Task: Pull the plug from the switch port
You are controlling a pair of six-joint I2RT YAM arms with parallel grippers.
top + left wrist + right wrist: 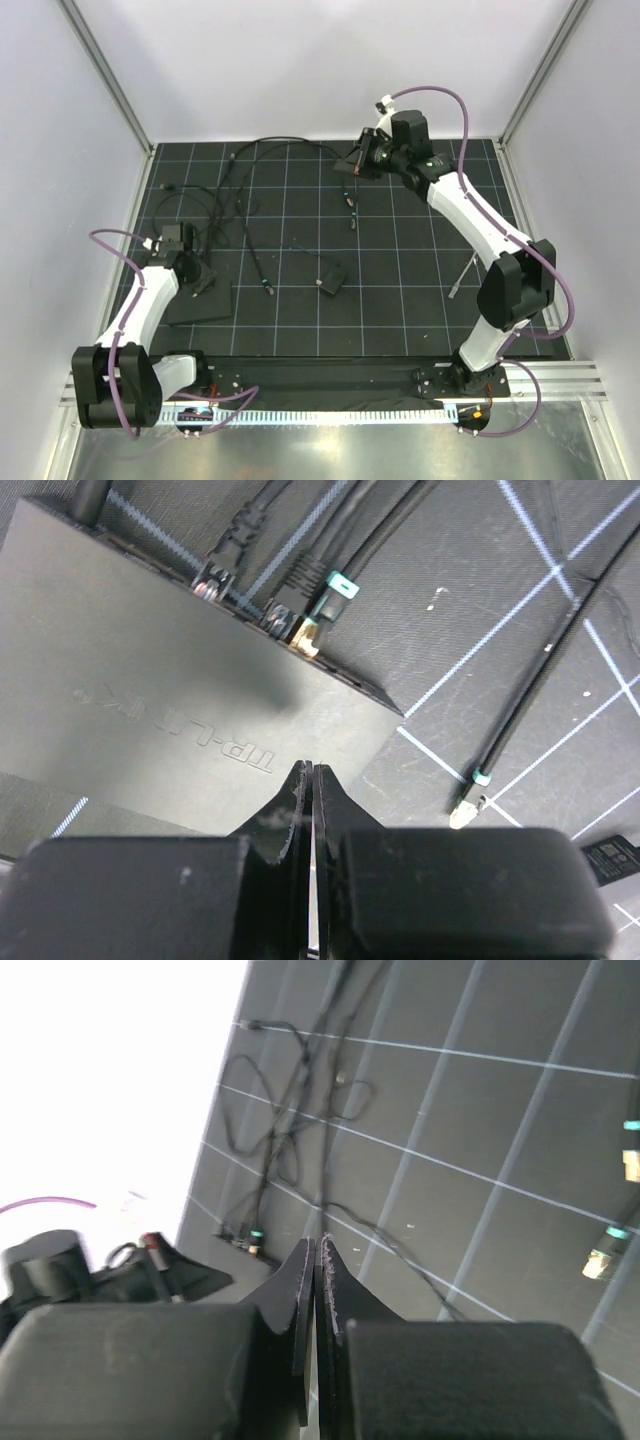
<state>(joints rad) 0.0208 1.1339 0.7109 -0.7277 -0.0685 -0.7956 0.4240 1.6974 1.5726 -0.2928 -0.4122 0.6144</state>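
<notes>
Overhead, the flat black switch [200,302] lies on the gridded mat [400,290] at near left, with the left gripper [203,280] over its far edge. The right gripper [352,166] hangs well apart at the far side, above loose cables [250,190]. A small black block [331,277] sits between them.

From the left wrist, the left gripper [312,780] has its jaws pressed together with nothing between them, above the switch's top face. A teal-banded plug [308,636] is seated in the switch port [296,646] on the far narrow edge, with other plugs beside it. A loose plug [464,812] lies on the mat to the right.

From the right wrist, the right gripper [318,1252] is likewise closed and empty above the mat.
</notes>
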